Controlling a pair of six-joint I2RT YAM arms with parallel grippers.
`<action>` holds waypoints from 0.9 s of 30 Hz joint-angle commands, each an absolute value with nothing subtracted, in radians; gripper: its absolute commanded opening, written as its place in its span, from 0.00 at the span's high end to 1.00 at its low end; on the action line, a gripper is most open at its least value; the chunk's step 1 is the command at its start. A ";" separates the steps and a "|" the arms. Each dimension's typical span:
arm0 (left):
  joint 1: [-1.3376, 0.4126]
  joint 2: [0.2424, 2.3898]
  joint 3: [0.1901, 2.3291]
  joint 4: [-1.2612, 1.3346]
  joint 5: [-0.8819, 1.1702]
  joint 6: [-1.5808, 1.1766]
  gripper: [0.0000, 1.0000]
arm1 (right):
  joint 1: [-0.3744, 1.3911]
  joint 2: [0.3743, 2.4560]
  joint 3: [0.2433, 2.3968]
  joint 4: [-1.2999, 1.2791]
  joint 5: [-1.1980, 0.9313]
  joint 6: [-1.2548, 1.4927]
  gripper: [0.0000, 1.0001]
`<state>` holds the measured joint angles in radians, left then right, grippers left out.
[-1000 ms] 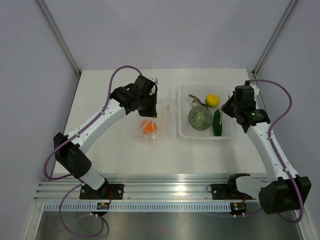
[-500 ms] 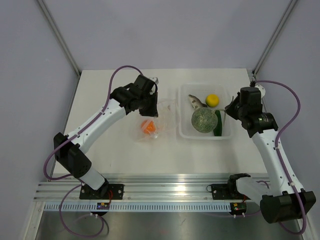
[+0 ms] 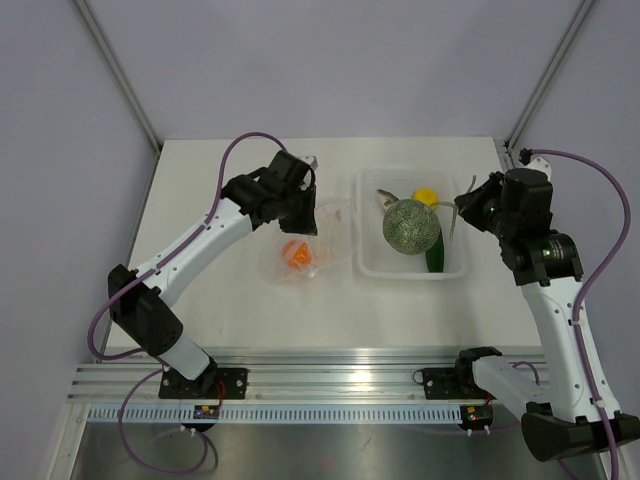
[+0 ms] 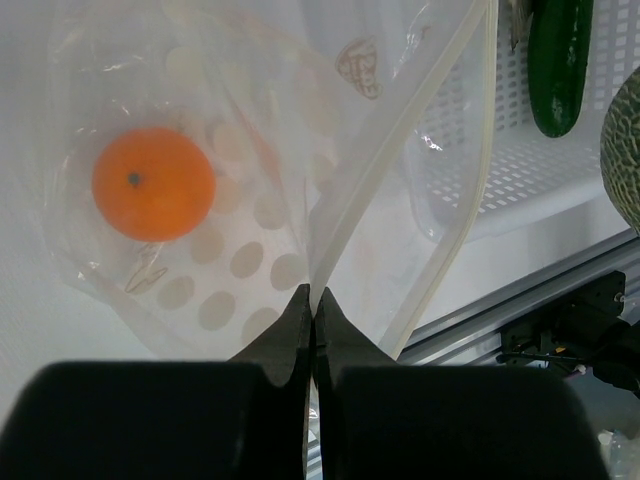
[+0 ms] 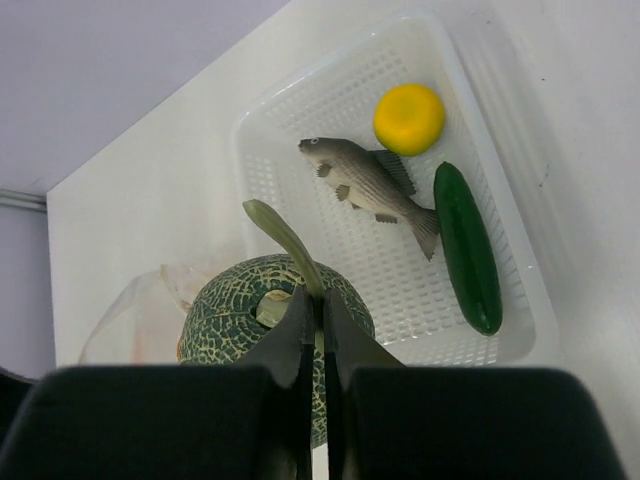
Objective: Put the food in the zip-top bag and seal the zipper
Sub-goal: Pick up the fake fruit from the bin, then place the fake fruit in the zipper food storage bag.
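My left gripper (image 3: 307,221) is shut on the zipper strip (image 4: 392,170) of the zip-top bag (image 3: 316,243), holding its mouth open; it also shows in the left wrist view (image 4: 313,300). A small orange ball (image 4: 153,183) lies inside the bag. My right gripper (image 5: 320,302) is shut on the pale stem of the speckled green ball (image 5: 235,320) and holds it above the tray (image 3: 373,262). The right gripper shows in the top view (image 3: 462,208) beside the ball (image 3: 411,227). The fish (image 5: 368,184), the lemon piece (image 5: 408,118) and the cucumber (image 5: 466,248) lie in the tray.
The white perforated tray (image 5: 524,285) stands right of the bag, near the table's right side. A metal rail (image 3: 340,380) runs along the near table edge. Grey walls close in the back and both sides.
My right arm has risen and drawn back to the right, lifting the speckled green ball by its stem off the tray floor. The left arm and the bag have not moved.
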<state>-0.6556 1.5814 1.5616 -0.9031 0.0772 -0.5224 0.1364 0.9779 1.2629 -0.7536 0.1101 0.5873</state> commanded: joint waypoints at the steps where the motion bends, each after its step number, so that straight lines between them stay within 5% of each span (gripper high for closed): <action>1: -0.657 1.572 1.575 -0.871 0.106 -0.523 1.00 | 0.140 0.960 1.330 -0.736 0.005 0.609 1.00; 10: -0.657 1.575 1.583 -0.868 0.112 -0.528 1.00 | 0.216 0.971 1.358 -0.641 -0.114 0.706 1.00; 17: -0.658 1.583 1.601 -0.882 0.112 -0.528 1.00 | 0.478 1.078 1.407 -0.562 -0.006 0.735 1.00; 27: -0.658 1.560 1.609 -0.890 0.110 -0.532 1.00 | 0.502 1.213 1.336 -0.512 0.115 0.753 1.00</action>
